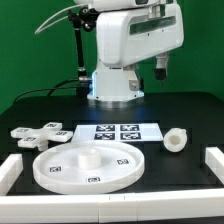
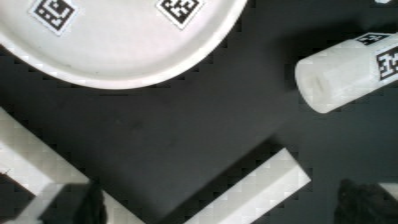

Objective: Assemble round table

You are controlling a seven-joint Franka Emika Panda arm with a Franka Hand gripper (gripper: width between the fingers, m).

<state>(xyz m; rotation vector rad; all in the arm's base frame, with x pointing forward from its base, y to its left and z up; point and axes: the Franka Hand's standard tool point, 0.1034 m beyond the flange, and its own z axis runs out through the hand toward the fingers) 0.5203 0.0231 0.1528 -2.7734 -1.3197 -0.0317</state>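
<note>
The large rimmed round disc (image 1: 88,165) lies flat on the black table near the front; part of it shows in the wrist view (image 2: 107,40). The short cylindrical leg (image 1: 175,141) lies on its side to the exterior view's right of the disc, and shows in the wrist view (image 2: 352,72) too. The cross-shaped foot piece (image 1: 40,133) lies at the exterior view's left. My gripper (image 1: 160,68) hangs high above the table at the back right, open and empty. Its dark fingertips (image 2: 64,200) show far apart in the wrist view, well above the parts.
The marker board (image 1: 120,130) lies behind the disc. White border rails stand at the exterior view's left (image 1: 8,172), right (image 1: 214,165) and front (image 1: 100,207). A rail (image 2: 249,185) crosses the wrist view below my gripper. The robot base stands at the back.
</note>
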